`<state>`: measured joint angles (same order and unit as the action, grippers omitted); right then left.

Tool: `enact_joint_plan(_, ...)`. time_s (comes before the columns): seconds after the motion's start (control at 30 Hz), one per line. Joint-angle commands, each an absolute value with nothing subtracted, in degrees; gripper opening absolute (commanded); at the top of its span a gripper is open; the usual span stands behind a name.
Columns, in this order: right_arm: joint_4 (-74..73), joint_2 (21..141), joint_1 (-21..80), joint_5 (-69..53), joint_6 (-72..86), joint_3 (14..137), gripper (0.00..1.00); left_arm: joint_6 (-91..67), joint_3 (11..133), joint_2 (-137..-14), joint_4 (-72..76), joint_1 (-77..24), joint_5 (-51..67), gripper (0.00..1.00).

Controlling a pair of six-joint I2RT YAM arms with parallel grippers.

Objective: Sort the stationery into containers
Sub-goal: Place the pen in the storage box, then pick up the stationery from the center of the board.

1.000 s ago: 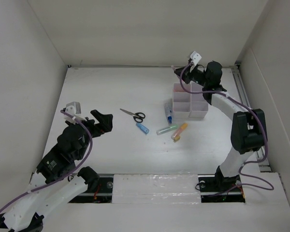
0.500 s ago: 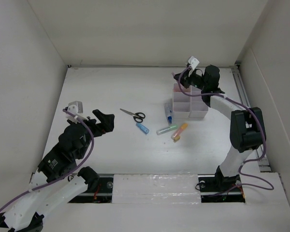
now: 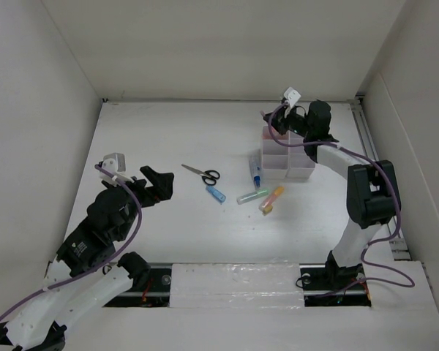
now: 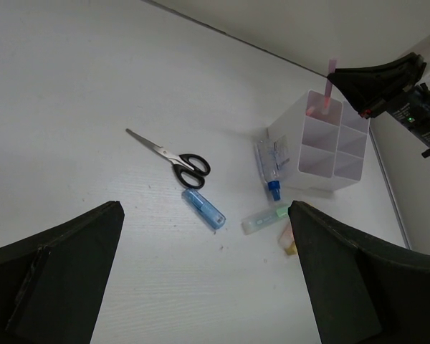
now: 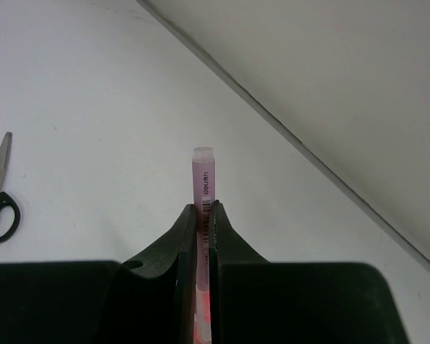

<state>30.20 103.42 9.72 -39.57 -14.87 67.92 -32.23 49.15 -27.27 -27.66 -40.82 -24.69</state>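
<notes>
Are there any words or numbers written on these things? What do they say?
"deli": sideways on the pink pen held in the right gripper; the letters are small, so this reading is unsure.
Barcode: just below that word, no digits readable.
Bottle: its label has print, too small to read.
Scissors and the other items: nothing readable.
</notes>
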Motion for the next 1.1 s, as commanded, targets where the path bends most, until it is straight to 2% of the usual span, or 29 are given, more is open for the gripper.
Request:
enact_joint_plan(0.0,33.57,104.15,9.32,-39.64,-16.34,67.68,0.00,-30.85,48.87,-26.89,-24.87,-41.13,-23.56,1.00)
enact_joint_plan(0.1,33.57,104.76,9.32,-40.96,-16.35,67.68,0.00,-30.85,48.87,-27.42,-24.87,-41.13,-22.94,1.00)
enact_joint_plan(0.17,33.57,104.77,9.32,-40.96,-16.35,67.68,0.05,-30.33,48.87,-27.94,-24.87,-41.13,-22.41,1.00)
enact_joint_plan(0.23,34.10,104.77,9.32,-40.96,-16.35,66.88,0.16,-30.32,48.87,-27.95,-24.87,-41.13,-22.41,1.00)
enact_joint_plan(0.27,34.10,104.07,9.32,-40.96,-16.35,66.36,0.25,-30.32,48.87,-27.95,-24.87,-41.13,-22.41,1.00)
enact_joint_plan(0.3,34.62,103.54,9.32,-40.96,-16.35,66.36,0.39,-30.32,48.87,-27.43,-24.87,-41.13,-22.41,1.00)
enact_joint_plan(0.4,35.24,103.54,9.32,-40.96,-15.82,65.65,0.50,-30.32,48.87,-27.42,-24.35,-41.13,-22.41,1.00)
enact_joint_plan(0.6,41.03,99.25,9.32,-42.54,-11.45,61.80,0.57,-30.32,48.87,-27.42,-24.35,-41.13,-22.41,1.00)
enact_joint_plan(0.67,44.73,95.99,9.32,-41.58,-9.07,58.73,0.81,-30.32,48.87,-27.42,-24.35,-41.13,-22.41,1.00)
enact_joint_plan(0.7,44.74,93.98,9.32,-40.18,-8.44,57.84,1.00,-30.32,48.87,-27.42,-24.35,-41.13,-22.41,1.00)
enact_joint_plan(0.73,44.74,89.43,10.36,-37.90,-8.44,57.05,1.00,-30.32,48.87,-27.42,-24.35,-41.13,-22.41,1.00)
enact_joint_plan(0.83,33.43,80.20,15.71,-20.54,-9.75,56.51,1.00,-30.84,48.87,-27.42,-24.87,-41.13,-23.03,1.00)
enact_joint_plan(0.87,25.74,78.42,19.30,-7.60,-9.15,57.30,1.00,-30.85,48.87,-27.42,-24.87,-41.13,-23.64,1.00)
enact_joint_plan(0.93,18.23,76.04,22.22,-1.17,-8.53,60.11,1.00,-31.55,48.87,-27.42,-25.40,-41.13,-24.17,1.00)
enact_joint_plan(1.0,7.71,73.75,27.74,12.13,-5.02,61.87,1.00,-32.16,48.87,-27.95,-26.01,-41.13,-25.74,1.00)
enact_joint_plan(1.03,5.12,72.96,29.51,15.00,-4.23,61.87,1.00,-32.17,48.87,-28.47,-26.54,-41.13,-25.75,1.00)
enact_joint_plan(1.07,3.18,71.12,30.92,19.03,1.87,61.87,1.00,-32.17,48.87,-28.48,-26.54,-41.13,-26.45,1.00)
